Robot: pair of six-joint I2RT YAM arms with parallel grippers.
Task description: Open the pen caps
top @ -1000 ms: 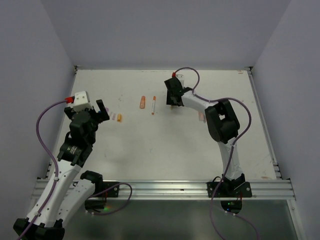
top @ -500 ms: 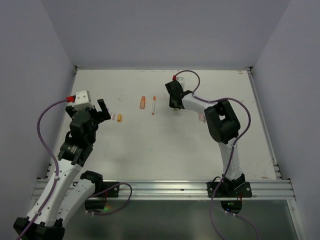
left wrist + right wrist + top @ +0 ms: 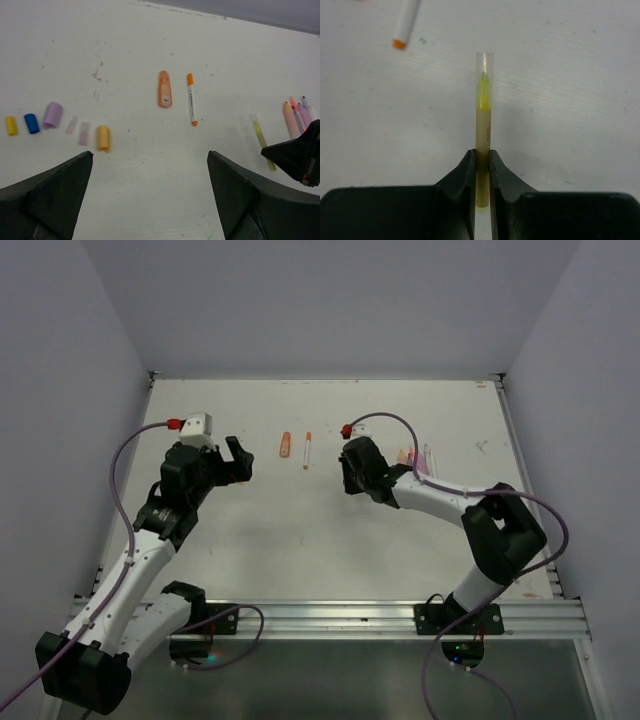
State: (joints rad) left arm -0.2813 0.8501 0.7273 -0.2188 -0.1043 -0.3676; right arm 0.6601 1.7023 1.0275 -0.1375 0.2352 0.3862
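The white worktop (image 3: 330,540) carried everything, with the two arms reaching over it from its near edge. The left arm (image 3: 150,540) hung above the left part of the worktop, its jaws spread wide with nothing between them, the two dark fingers (image 3: 45,195) framing the bottom corners of the left wrist view. The right arm (image 3: 440,498) stretched low towards the middle, and its jaws were pressed onto the rear end of a slim yellow pen (image 3: 483,130), which pointed straight away from them; whether the pen rested on the worktop or was raised a little could not be told. A clear cap (image 3: 484,62) sat on that pen's tip, the yellow nib showing through it. Near the middle of the worktop a stubby orange highlighter (image 3: 165,89) and a white marker with an orange cap (image 3: 191,99) lay side by side, apart from each other, both capped. Farther right, beside the right arm, a small bunch of pens (image 3: 295,115) lay close together, their tips bare. On the left side the loose pen caps lay in a rough row: a yellow cap (image 3: 10,125), a blue cap (image 3: 31,123) just beside it, a larger lilac cap (image 3: 52,115), two pale see-through caps (image 3: 83,133), and a light orange cap (image 3: 102,137) at the row's right end.
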